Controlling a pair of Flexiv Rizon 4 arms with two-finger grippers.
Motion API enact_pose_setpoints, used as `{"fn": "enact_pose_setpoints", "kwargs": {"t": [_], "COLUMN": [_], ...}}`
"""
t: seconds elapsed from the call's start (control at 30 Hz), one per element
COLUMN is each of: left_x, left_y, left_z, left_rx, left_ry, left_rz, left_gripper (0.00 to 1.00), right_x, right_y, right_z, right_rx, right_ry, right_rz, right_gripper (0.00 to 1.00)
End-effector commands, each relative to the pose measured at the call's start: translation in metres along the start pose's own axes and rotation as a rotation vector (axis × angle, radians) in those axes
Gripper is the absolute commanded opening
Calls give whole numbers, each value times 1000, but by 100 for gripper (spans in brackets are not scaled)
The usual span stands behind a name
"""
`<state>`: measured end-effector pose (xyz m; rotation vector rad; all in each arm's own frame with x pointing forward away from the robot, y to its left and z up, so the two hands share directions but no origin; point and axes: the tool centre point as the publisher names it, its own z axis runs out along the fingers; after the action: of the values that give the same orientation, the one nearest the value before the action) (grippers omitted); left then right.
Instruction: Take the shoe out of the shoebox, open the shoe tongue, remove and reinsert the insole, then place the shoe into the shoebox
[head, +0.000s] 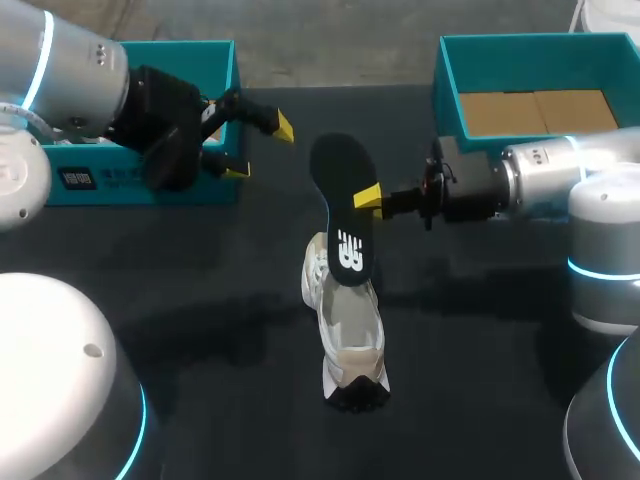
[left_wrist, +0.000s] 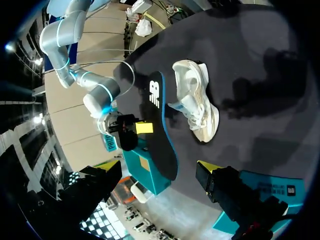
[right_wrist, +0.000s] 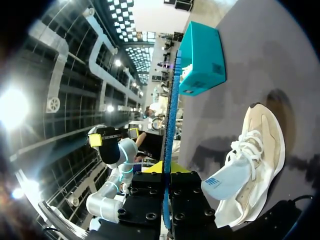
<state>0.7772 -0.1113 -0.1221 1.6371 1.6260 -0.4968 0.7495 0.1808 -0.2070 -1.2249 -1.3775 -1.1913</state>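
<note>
Covering one end of the shoe, insole clamped in right hand

Smooth matt insole (foam-like); shoe cream cloth; shoebox matt cardboard; table dull, dark.

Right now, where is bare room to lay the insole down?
Bare table lies right of the shoe and left of it. Crowded: between the left box and right box, where the right hand holds the insole above the shoe.
</note>
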Motion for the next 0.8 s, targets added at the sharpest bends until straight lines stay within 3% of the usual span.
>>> {"fn": "enact_pose_setpoints", "kwargs": {"t": [0.03, 0.43, 0.8], "left_x": [-27, -57, -79], "left_y": [7, 54, 64], "left_z": [3, 21, 42], "left_rx": [20, 84, 178], "left_ry": [74, 256, 450], "left_rz": [24, -29, -90], "left_gripper": [100, 100, 100], "right_x": [0, 0, 0], "right_y": [0, 0, 0], "right_z": [1, 1, 1], "right_rx": [-1, -1, -1], "right_ry": [-1, -1, -1], "right_rz": [0, 0, 0], "right_gripper": [0, 0, 0]}}
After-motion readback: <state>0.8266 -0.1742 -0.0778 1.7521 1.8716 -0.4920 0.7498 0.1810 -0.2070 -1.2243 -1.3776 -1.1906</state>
